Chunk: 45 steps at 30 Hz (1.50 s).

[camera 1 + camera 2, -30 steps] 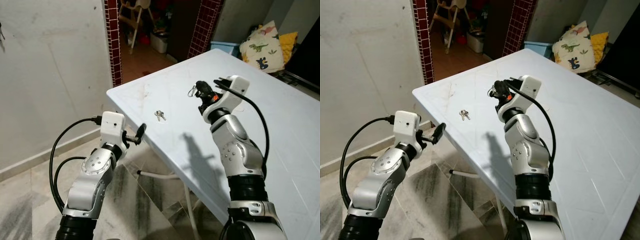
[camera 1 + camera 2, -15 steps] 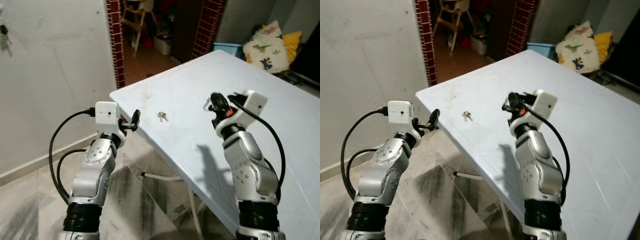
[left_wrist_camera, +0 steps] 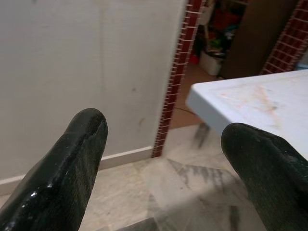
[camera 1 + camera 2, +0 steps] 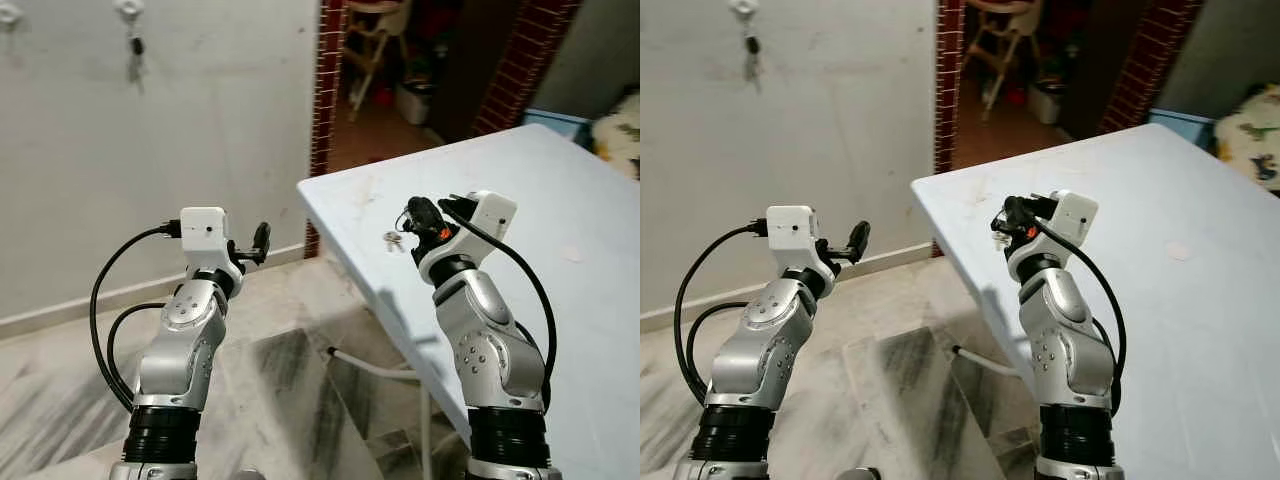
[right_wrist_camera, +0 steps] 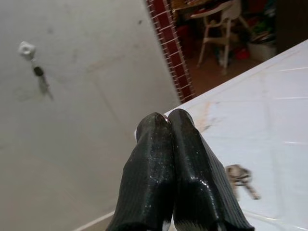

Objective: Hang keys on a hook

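My right gripper (image 4: 414,216) is raised over the near corner of the white table (image 4: 540,190), shut on a small silver key ring (image 4: 404,222). In the right wrist view its fingers (image 5: 166,159) press together. A second set of keys (image 4: 392,239) lies on the table just beyond it. On the grey wall, a white hook (image 4: 128,8) carries a hanging set of keys (image 4: 132,55), and another white hook (image 4: 8,12) is at the top left corner. My left gripper (image 4: 260,240) is open, held over the floor and pointing at the wall.
A doorway framed by red tiled pillars (image 4: 322,90) opens to the right of the wall, with a high chair (image 4: 375,40) beyond it. Marble floor (image 4: 300,380) lies between me and the wall. The table's corner (image 4: 305,190) juts toward the doorway.
The camera has swung left, bringing the wall and its hooks into view. My right gripper stays shut on the key ring. My left gripper has moved and now points at the wall.
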{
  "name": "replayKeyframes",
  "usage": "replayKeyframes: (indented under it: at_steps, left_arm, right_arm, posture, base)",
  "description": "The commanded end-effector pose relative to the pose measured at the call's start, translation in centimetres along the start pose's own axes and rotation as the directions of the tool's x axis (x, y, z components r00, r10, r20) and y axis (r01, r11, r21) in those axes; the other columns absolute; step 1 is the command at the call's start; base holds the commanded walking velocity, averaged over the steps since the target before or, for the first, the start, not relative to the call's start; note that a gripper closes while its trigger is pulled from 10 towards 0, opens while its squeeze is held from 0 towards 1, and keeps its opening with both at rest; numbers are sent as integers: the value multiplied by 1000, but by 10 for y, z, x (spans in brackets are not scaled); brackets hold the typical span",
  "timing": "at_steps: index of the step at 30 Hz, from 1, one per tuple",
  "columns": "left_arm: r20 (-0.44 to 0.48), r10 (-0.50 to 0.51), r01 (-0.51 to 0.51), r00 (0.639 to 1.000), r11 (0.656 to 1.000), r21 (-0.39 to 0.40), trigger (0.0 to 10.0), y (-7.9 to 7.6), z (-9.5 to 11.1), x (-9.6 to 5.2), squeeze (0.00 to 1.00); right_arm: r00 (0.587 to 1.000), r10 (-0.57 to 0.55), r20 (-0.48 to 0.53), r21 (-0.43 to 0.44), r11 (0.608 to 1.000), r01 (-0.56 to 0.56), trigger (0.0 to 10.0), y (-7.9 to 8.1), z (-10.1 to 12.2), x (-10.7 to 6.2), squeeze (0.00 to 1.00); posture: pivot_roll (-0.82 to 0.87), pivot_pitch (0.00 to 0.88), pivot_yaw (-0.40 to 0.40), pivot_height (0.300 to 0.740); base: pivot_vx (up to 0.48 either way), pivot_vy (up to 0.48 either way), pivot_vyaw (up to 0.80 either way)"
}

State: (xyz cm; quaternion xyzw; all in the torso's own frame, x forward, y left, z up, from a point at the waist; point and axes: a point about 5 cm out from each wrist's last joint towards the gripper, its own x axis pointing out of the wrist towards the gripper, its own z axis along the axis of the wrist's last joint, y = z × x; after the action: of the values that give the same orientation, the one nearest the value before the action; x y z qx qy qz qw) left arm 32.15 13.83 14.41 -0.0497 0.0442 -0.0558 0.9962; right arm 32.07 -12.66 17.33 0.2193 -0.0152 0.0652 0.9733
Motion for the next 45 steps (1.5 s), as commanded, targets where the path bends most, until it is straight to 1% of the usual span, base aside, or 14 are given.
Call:
replayKeyframes:
  at_steps: [1, 3, 5, 8, 18, 28, 32, 35, 37, 40, 42, 45]
  left_arm:
    - [-4, -8, 8, 1000, 1000, -3, 10000, 0, 5, 3, 0]
    - [-12, -7, 7, 1000, 1000, -2, 10000, 0, 4, 3, 0]
    - [-9, -6, 6, 1000, 1000, -6, 10000, 1, 6, 3, 0]
    - [-9, -3, 3, 1000, 1000, -8, 10000, 1, 6, 3, 0]
    - [-20, -8, 8, 1000, 1000, -5, 10000, 3, 5, 1, 0]
    - [-29, -25, 25, 999, 1000, 1, 10000, -2, 5, 2, 0]
    - [-28, -18, 19, 999, 1000, 9, 10000, -1, 7, 1, 0]
    - [-43, -14, 14, 999, 1000, 1, 10000, 1, 4, -1, 0]
    - [-34, -19, 18, 999, 1000, -8, 10000, 1, 4, -2, 0]
    - [-10, -38, 38, 999, 999, 11, 10000, -1, 6, -4, 0]
    - [-2, -47, 47, 999, 999, 11, 10000, -2, 7, -4, 0]
    - [-2, -67, 67, 998, 998, 6, 10000, -5, 7, -6, 0]
  right_arm:
    - [1000, -5, 24, -4, 1000, 5, 10000, 0, 6, -1, 0]
    - [1000, -6, 25, -6, 1000, 6, 10000, 0, 6, -1, 0]
    - [1000, -14, 26, 10, 1000, 14, 10000, -2, 6, -1, 0]
    - [999, -19, 25, 10, 1000, 19, 10000, -3, 7, 0, 0]
    - [999, -36, 37, 4, 999, 36, 10000, -4, 10, -2, 0]
    - [998, -53, 40, 1, 999, 53, 10000, -6, 10, -5, 0]
    - [998, -49, 37, -2, 999, 49, 10000, -5, 10, -6, 0]
    - [999, -35, 31, -3, 999, 35, 10000, -2, 8, -5, 0]
    - [999, -24, 30, -5, 1000, 24, 10000, 0, 8, -4, 0]
    - [999, -13, 30, -17, 1000, 13, 10000, 1, 9, -4, 0]
    - [999, -11, 30, -21, 1000, 12, 10000, 1, 9, -3, 0]
    - [999, -5, 33, -30, 1000, 6, 10000, 2, 9, -3, 0]
  posture:
    - [183, 0, -49, 740]
    - [187, 0, -50, 740]
    - [188, 0, -53, 740]
    - [185, 0, -54, 740]
    - [170, 0, -49, 740]
    - [169, 0, -40, 740]
    - [196, 0, -39, 740]
    - [198, 0, -43, 740]
    - [198, 0, -43, 740]
    - [199, 0, -49, 740]
    - [198, 0, -49, 740]
    - [196, 0, -50, 740]
  base:
    - [0, 0, 731]
    - [0, 0, 719]
    - [0, 0, 0]
    - [0, 203, 0]
    - [0, 480, 0]
    - [0, 480, 0]
    - [0, 480, 0]
    - [0, 480, 0]
    - [0, 427, 0]
    - [0, 0, 0]
    - [0, 0, 0]
    - [0, 0, 637]
